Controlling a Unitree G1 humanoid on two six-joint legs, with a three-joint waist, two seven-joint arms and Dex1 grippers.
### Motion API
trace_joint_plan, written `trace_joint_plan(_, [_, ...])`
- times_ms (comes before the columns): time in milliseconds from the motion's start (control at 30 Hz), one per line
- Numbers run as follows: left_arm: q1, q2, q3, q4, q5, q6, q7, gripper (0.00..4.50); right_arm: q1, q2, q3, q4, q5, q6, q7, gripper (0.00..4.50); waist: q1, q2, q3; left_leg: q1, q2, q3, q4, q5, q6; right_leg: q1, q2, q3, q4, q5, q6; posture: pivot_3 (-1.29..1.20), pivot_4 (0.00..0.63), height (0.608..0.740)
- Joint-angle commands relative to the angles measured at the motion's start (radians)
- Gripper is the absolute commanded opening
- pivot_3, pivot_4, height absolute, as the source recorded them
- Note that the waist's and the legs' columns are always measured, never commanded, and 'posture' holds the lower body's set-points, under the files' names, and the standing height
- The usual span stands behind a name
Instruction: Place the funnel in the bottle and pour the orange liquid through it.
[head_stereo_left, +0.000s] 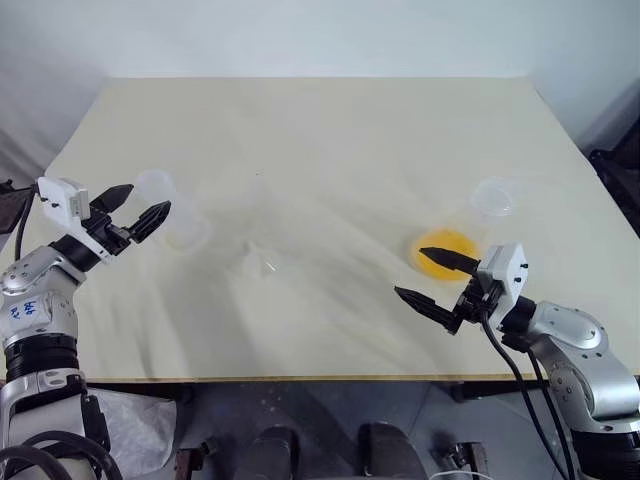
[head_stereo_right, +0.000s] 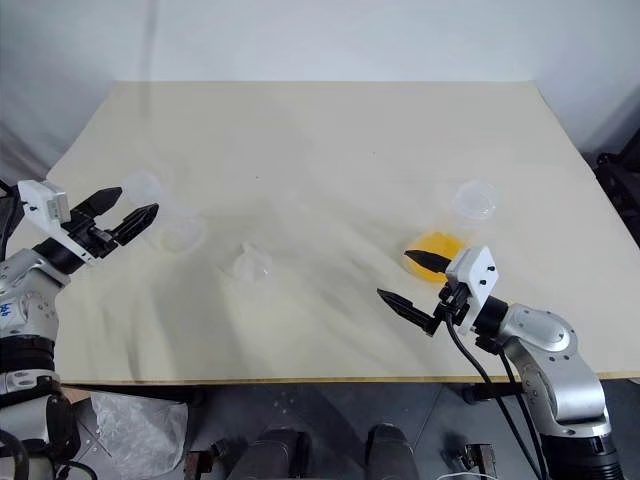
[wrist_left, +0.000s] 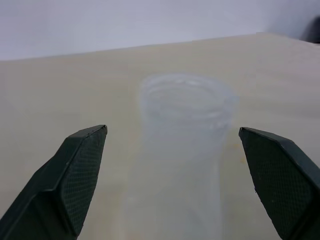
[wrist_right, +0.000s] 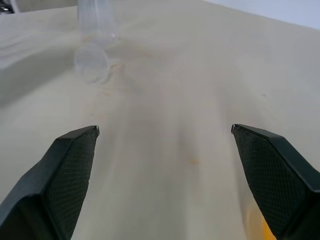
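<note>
While left pincer (head_stereo_left: 143, 207) gapes, bottle (head_stereo_left: 172, 214) near table (head_stereo_left: 330, 130) edge.

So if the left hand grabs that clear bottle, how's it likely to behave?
The bottle stands upright and looks empty, so it is probably light and could tip if nudged near its wide mouth. Its thin translucent plastic wall may flex under a squeeze. The left hand is open right beside it.
</note>
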Motion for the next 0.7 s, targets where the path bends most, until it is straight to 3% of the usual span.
trace_joint_plan(33, [-0.068,0.013,-0.006,0.071,0.026,-0.050,-0.013,4.50,0.026,0.006,-0.028,-0.064,0.018,-0.004,-0.028,4.46,0.000,0.000,0.000,0.000,0.000,0.000,0.000,0.000,0.000,0.000,0.000,0.000,0.000,0.000,0.000,0.00,0.150,0.740])
trace_joint_plan(400, [-0.204,0.013,-0.069,0.275,0.114,-0.124,-0.035,4.50,0.060,0.016,-0.028,-0.096,0.008,-0.017,-0.078,4.46,0.002,-0.002,0.001,0.000,-0.002,0.000,0.001,0.000,0.000,-0.002,-0.001,-0.001,0.006,0.000,0.000,0.00,0.150,0.740])
trace_joint_plan(633, [-0.236,0.019,-0.061,0.320,0.117,-0.149,-0.049,2.41,0.065,0.012,-0.027,-0.089,0.003,-0.027,-0.082,4.50,0.002,-0.002,0.001,0.000,-0.001,0.000,0.002,0.000,0.000,-0.002,-0.001,-0.001,0.006,0.000,0.000,0.00,0.150,0.740])
trace_joint_plan(700, [-0.236,0.023,-0.058,0.316,0.114,-0.148,-0.053,2.36,0.062,0.011,-0.027,-0.084,0.002,-0.029,-0.082,4.50,0.002,-0.002,0.001,0.000,-0.001,0.000,0.002,0.000,0.000,-0.002,-0.001,-0.001,0.006,0.000,0.000,0.00,0.150,0.740])
